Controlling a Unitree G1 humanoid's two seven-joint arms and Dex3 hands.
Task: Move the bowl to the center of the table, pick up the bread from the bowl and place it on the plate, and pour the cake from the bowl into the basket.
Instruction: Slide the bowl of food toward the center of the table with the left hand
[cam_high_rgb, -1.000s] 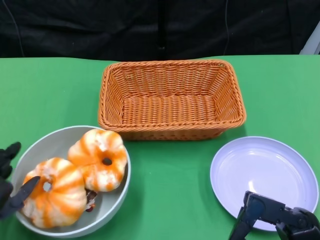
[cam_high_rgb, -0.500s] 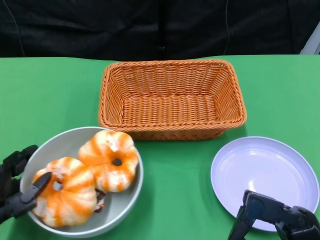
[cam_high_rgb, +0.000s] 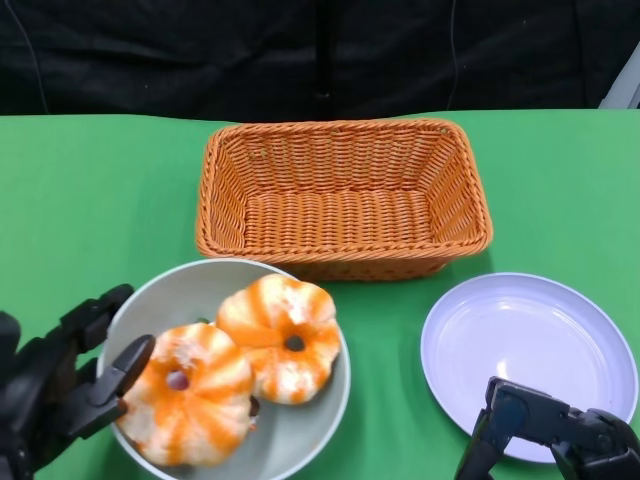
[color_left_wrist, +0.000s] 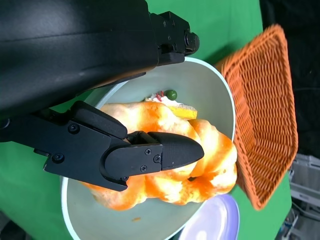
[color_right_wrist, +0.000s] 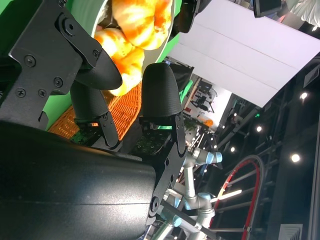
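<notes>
A grey bowl (cam_high_rgb: 175, 300) sits at the front left of the green table. It holds two orange-and-white striped breads (cam_high_rgb: 265, 330) (cam_high_rgb: 190, 405). A small cake (color_left_wrist: 167, 97) with a green pea lies under them and is mostly hidden in the head view. My left hand (cam_high_rgb: 60, 390) straddles the bowl's left rim, thumb inside against a bread (color_left_wrist: 210, 160) and fingers outside. The pale purple plate (cam_high_rgb: 530, 350) lies at the front right, with nothing on it. My right hand (cam_high_rgb: 550, 435) hovers at its near edge, fingers nearly shut and holding nothing.
An orange wicker basket (cam_high_rgb: 340, 130) with nothing in it stands at the back middle, just beyond the bowl. A strip of bare green cloth separates bowl and plate. A dark backdrop runs behind the table's far edge.
The bowl has slid right toward the table's middle, pushed by my left hand. The breads shifted inside it. My right hand has stayed put.
</notes>
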